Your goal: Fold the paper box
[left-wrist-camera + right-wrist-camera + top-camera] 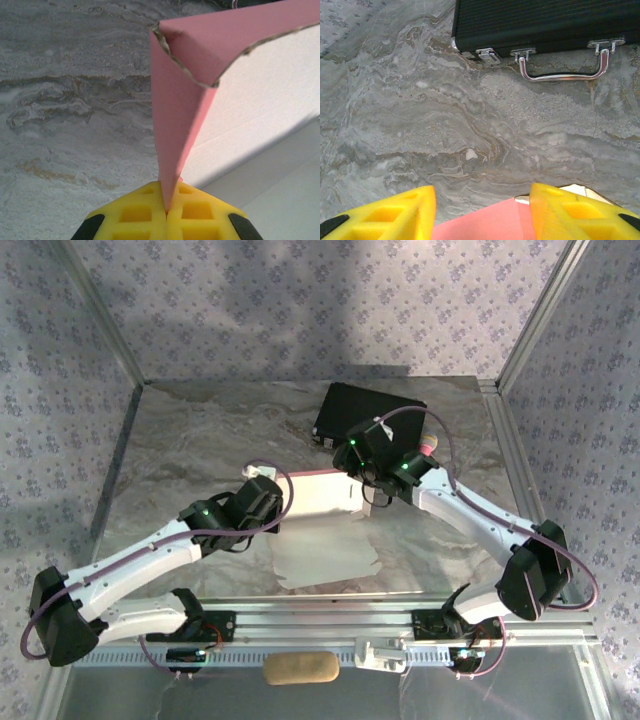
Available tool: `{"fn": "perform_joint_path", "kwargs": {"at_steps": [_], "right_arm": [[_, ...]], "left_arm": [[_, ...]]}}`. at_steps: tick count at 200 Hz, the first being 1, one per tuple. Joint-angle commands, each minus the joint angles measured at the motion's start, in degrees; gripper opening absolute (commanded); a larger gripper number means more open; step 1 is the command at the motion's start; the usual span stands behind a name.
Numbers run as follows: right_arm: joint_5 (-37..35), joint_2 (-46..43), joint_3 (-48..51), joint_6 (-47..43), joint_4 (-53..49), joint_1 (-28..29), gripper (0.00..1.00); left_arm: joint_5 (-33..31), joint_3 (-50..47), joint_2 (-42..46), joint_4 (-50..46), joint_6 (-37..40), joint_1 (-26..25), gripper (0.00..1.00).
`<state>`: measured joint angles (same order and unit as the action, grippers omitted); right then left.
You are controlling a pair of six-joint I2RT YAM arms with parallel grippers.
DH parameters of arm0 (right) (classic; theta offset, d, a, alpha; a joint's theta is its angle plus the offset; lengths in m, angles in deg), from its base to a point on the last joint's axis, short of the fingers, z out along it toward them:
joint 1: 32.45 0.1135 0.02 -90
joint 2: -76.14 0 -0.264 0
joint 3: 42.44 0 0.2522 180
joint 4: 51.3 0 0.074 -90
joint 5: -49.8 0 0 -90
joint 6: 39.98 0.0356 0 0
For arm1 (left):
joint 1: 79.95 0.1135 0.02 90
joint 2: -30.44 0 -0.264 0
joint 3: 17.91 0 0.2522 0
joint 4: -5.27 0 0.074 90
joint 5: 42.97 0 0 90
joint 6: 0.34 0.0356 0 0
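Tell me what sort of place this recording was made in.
Probably a purpose-built robot test cell: a marble-print tabletop boxed in by patterned backdrop walls on aluminium frame posts, with a mounting rail along its near edge.

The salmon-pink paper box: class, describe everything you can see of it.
Thin card, pink outside, pale inside: the salmon-pink paper box is partly folded, pale inside showing, its back part raised above the grey marbled table. One ragged-edged flap stands raised, pinched in the shut left gripper. The open right gripper straddles another edge.
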<state>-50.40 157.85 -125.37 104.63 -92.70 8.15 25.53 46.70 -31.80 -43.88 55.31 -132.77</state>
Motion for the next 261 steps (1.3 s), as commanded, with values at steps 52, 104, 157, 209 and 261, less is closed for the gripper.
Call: {"fn": "perform_joint_path", "kwargs": {"at_steps": [52,104,157,209,261], "right_arm": [[5.71,0.19,2.87,1.22,5.14,-5.10,0.52],[11.21,2.73,1.54,3.89,10.57,-8.12,0.37],[17.24,7.07,1.33,9.58,17.67,-12.06,0.32],[22.22,7.26,4.18,17.85,27.74,-16.00,0.52],[19.39,-2.25,2.55,9.64,16.54,-14.58,0.65]], "left_arm": [[4.77,4.47,-3.75,6.31,7.39,5.41,0.00],[11.64,4.88,-7.23,10.78,12.34,10.83,0.00],[17.08,4.39,-8.45,15.88,14.54,15.75,0.00],[21.90,5.61,-14.25,19.27,16.13,20.08,0.00],[22.62,6.39,-15.54,19.83,18.39,23.66,0.00]]}}
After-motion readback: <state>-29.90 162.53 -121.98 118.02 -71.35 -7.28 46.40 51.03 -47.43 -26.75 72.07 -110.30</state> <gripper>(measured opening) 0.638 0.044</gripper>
